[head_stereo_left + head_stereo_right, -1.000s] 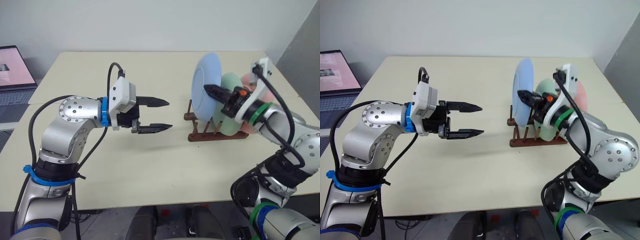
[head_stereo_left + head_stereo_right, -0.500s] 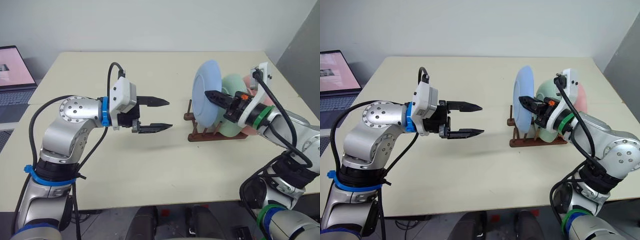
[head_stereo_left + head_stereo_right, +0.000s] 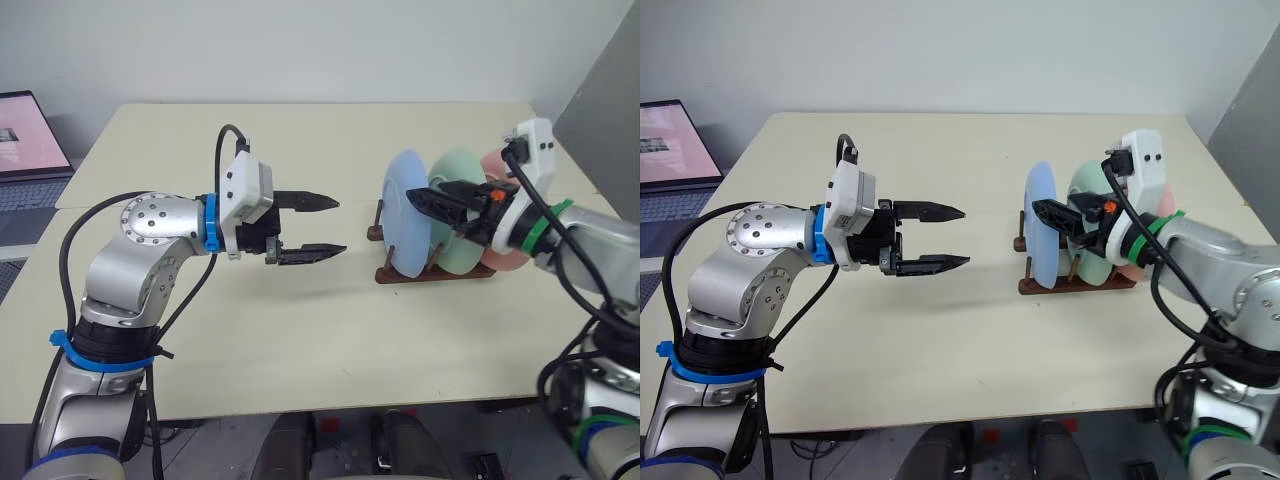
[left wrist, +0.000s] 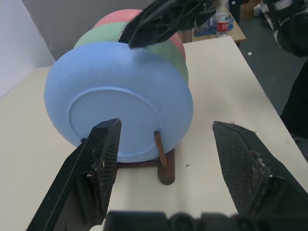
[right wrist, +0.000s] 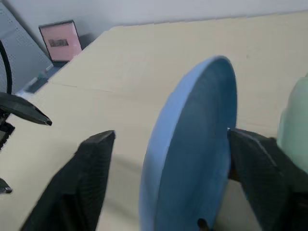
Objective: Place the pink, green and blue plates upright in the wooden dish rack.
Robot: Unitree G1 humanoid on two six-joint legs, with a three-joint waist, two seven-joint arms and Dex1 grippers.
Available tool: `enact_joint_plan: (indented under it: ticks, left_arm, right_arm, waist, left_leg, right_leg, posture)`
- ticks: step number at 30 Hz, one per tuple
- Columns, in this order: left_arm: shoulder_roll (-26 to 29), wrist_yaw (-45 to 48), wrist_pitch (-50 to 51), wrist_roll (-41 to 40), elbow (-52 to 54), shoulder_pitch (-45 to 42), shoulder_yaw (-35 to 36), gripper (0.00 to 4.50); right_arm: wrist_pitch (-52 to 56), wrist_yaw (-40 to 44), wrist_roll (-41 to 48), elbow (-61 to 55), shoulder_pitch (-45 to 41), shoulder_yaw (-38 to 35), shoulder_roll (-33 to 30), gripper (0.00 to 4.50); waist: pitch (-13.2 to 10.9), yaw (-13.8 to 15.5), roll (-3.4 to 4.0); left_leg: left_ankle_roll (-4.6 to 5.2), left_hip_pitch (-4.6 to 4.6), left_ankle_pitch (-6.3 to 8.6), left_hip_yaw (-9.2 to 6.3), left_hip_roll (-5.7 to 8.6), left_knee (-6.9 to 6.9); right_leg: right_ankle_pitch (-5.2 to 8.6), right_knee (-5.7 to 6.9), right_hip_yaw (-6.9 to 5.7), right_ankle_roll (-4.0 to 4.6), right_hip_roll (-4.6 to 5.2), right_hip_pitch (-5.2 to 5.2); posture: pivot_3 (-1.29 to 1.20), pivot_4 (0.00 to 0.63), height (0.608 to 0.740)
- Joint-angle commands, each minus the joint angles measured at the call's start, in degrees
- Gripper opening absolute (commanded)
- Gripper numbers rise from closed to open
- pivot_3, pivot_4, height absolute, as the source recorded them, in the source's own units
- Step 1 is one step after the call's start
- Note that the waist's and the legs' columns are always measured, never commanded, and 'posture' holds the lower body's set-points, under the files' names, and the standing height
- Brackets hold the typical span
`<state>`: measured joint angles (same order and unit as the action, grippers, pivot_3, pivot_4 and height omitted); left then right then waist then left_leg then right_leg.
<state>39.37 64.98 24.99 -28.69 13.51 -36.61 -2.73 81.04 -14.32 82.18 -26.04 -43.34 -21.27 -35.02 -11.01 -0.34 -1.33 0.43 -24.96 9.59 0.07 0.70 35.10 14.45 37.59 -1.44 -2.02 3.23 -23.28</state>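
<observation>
Straddling the racked blue plate, right gripper gapes wide.

Even, diffuse indoor light fills the scene, bright but not harsh, with no single lamp direction evident. The matte cream tabletop carries only faint, soft-edged shadows: a pale one just under the small dark brown wooden dish rack and the round light blue plastic plate standing in it. No glare shows on the plates; the silver arm housings carry mild highlights. The head views are crisp across the table. In the left wrist view the plate is sharp and the near black fingers look fairly sharp too. The right wrist view is blurred throughout, its fingers and the plate's rim smeared.
</observation>
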Motion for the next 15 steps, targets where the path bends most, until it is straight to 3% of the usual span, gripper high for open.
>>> enact_joint_plan:
  ticks: [1,4,10,15]
  left_arm:
    - [0.7,-0.8,0.7,-1.5,1.9,-0.3,2.5,3.3]
    - [4.5,-0.8,5.0,-2.3,1.9,0.6,4.1,3.3]
    - [12.5,-2.3,3.4,4.0,0.2,5.3,6.2,4.47]
    - [17.8,-3.4,-0.2,7.3,1.6,15.5,12.9,4.47]
  right_arm:
    - [-3.3,6.4,-1.0,-0.6,-2.1,0.7,-5.8,4.45]
    - [-5.6,19.6,-6.1,-0.8,-3.5,2.3,-16.3,4.45]
    - [-21.9,52.2,-24.6,-0.8,4.9,6.4,-37.3,4.5]
    - [-44.1,74.7,-42.3,10.9,16.9,2.6,-47.0,4.5]
  waist:
    - [0.0,0.1,0.0]
    - [0.0,0.0,0.02]
    - [-0.1,0.1,0.07]
    - [-0.1,0.1,0.07]
  left_leg:
    - [0.0,0.0,0.0,0.01,-0.07,0.0]
    - [0.0,-0.02,0.01,0.07,-0.23,-0.05]
    - [0.05,-0.02,0.15,0.12,-0.35,-0.16]
    - [-0.05,0.03,0.24,0.5,-0.35,-0.14]
  right_leg:
    - [-0.03,-0.07,0.02,0.02,-0.06,0.01]
    - [-0.1,-0.27,0.03,0.12,-0.19,-0.01]
    - [-0.1,-0.6,0.04,0.14,-0.26,0.0]
    - [-0.1,-0.68,0.31,0.15,-0.12,-0.05]
  posture:
    - [0.0,0.15,0.74]
    - [0.0,0.15,0.74]
    - [0.0,0.15,0.74]
    - [0.0,0.15,0.74]
